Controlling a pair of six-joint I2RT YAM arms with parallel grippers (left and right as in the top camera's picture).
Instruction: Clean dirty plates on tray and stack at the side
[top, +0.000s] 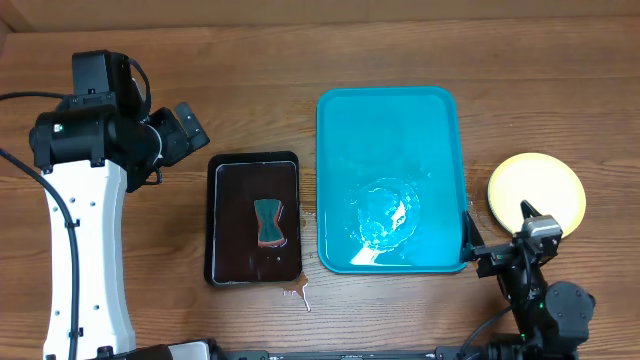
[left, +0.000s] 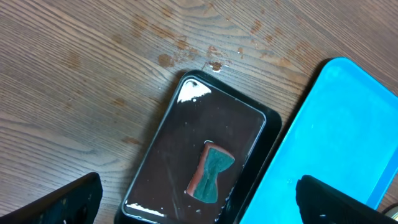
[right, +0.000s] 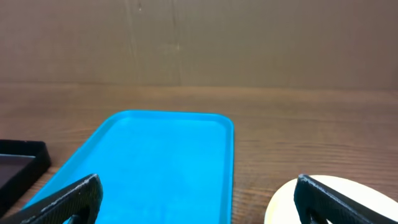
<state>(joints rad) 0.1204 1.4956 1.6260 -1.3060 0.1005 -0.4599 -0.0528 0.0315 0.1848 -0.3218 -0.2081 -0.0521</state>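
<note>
- The round, shallow, pale yellow-green plate (top: 537, 190) lies flat on the brown wooden desk (top: 250, 60). It is near the right rim of the tray and apart from it.
- Only its evenly pale top face shows from above, so I cannot tell whether other plates lie beneath it.
- The large turquoise-blue rectangular plastic tray (top: 335, 150) sits at mid-desk. A film of clear water (top: 385, 215) pools in its near half.
- The right hand (top: 497, 228) is at the tray's near right corner, between tray and plate. Its fingers (right: 68, 199) stand wide apart and hold nothing.
- The smaller black rectangular tray (top: 222, 225) lies just beside the turquoise tray's left rim and is wet inside.
- A teal-and-orange hourglass-shaped sponge (top: 270, 222) rests in the black tray.
- The left hand (top: 185, 125) hovers off the black tray's far left corner. Its fingers (left: 62, 202) are spread apart and empty.
- Water drops (top: 300, 292) sit on the desk by the black tray's near right corner.
</note>
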